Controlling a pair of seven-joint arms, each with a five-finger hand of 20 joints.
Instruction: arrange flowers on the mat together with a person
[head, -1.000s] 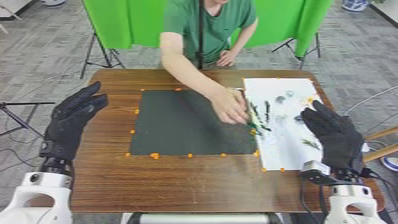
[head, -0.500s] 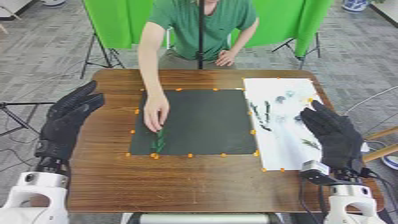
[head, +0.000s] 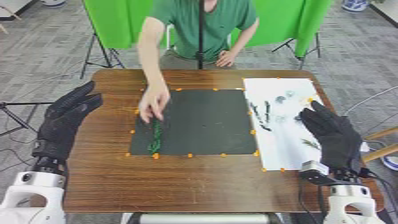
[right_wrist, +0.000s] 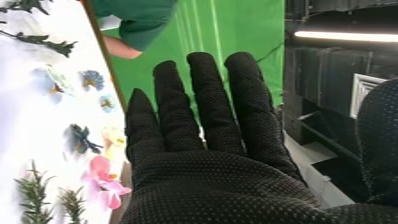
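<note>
In the head view my left hand (head: 69, 117) is held with straight fingers off the left edge of the dark mat (head: 209, 122). My right hand (head: 327, 125) hovers open over the right edge of the white sheet (head: 275, 145); its straight fingers fill much of the right wrist view, where the palm of my right hand (right_wrist: 218, 177) holds nothing. A person's hand (head: 154, 102) is at the upper tip of a green leafy stem (head: 156, 137) lying lengthwise on the mat's left side. On the sheet are dark sprigs (head: 260, 112), and in the right wrist view a pink flower (right_wrist: 107, 185) and blue flowers (right_wrist: 82, 138).
Orange tape bits (head: 189, 155) line the mat's border on the brown table (head: 195, 185). The person sits at the far side, the other hand (head: 226, 59) on the hip. Green leafy sprigs (right_wrist: 34, 192) lie on the white sheet in the right wrist view.
The person's hand has moved from the mat's right edge to its left side, bringing the green stem, which now lies straighter there. My left hand has shifted slightly outward; my right hand has barely moved.
</note>
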